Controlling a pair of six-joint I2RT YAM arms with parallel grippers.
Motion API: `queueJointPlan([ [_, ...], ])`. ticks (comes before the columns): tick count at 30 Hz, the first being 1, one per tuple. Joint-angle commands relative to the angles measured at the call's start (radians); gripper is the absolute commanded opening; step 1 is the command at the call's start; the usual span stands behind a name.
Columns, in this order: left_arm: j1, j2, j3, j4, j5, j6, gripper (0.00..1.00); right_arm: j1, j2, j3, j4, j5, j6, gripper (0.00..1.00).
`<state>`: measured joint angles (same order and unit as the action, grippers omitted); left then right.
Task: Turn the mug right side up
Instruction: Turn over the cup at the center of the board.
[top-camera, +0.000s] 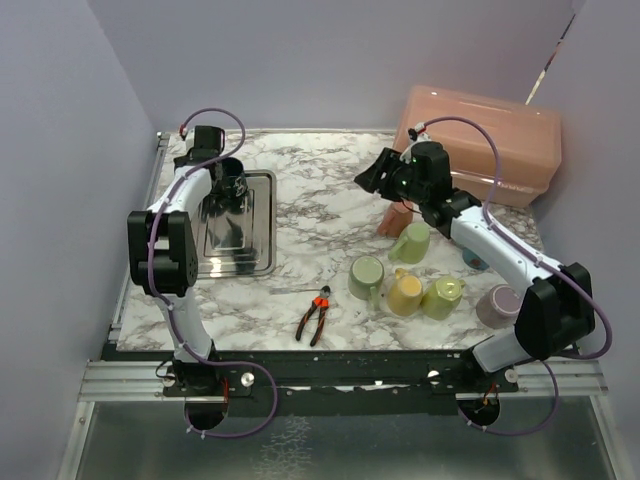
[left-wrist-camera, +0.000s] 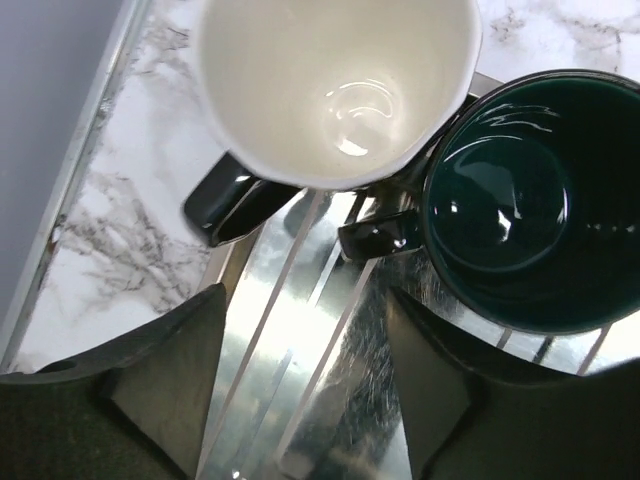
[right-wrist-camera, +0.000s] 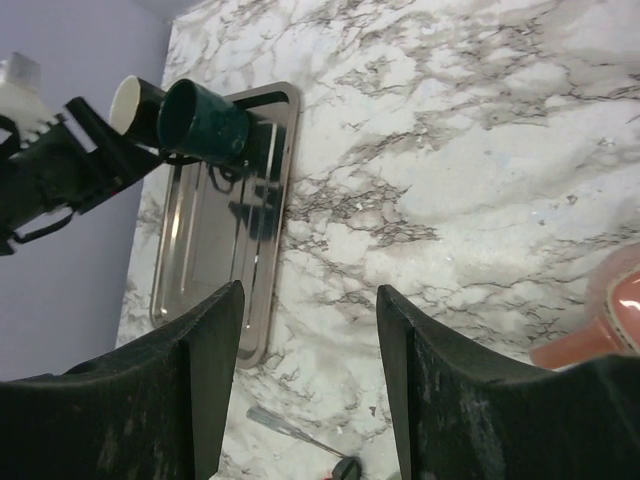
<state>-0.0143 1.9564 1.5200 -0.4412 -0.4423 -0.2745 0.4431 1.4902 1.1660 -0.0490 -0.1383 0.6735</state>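
Partly cropped, the white-lined mug (left-wrist-camera: 335, 80) sits beyond the left end effector (left-wrist-camera: 305, 315), spread like the right end effector (right-wrist-camera: 310, 300).

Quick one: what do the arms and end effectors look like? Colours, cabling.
Left arm and right arm: white links, black joint housings, a purple cable looped along each. Left end effector and right end effector: matte black, with flat fingers.

The left arm (top-camera: 165, 240) reaches far forward, the left gripper (left-wrist-camera: 305, 380) aimed downward, jaws apart and empty. The right arm (top-camera: 500, 245) extends forward and inward, the right gripper (right-wrist-camera: 310, 330) likewise spread, gripping nothing.
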Motion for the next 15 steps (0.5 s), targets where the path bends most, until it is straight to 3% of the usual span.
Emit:
queueJointPlan([
  [1, 0.005, -0.151, -0.004, -0.101, -0.05, -0.065, 0.69, -0.008, -0.036, 0.094, -0.188, 0.119, -0.102, 0.6],
  [5, -0.011, -0.21, 0.019, -0.169, -0.016, -0.103, 0.73, -0.025, -0.026, 0.177, -0.374, 0.228, -0.156, 0.61],
  [9, -0.053, -0.241, 0.067, -0.167, 0.113, -0.09, 0.78, -0.042, -0.014, 0.214, -0.514, 0.31, -0.187, 0.62],
  [15, -0.146, -0.24, 0.108, 0.02, 0.299, 0.008, 0.88, -0.045, 0.056, 0.282, -0.704, 0.432, -0.134, 0.73],
])
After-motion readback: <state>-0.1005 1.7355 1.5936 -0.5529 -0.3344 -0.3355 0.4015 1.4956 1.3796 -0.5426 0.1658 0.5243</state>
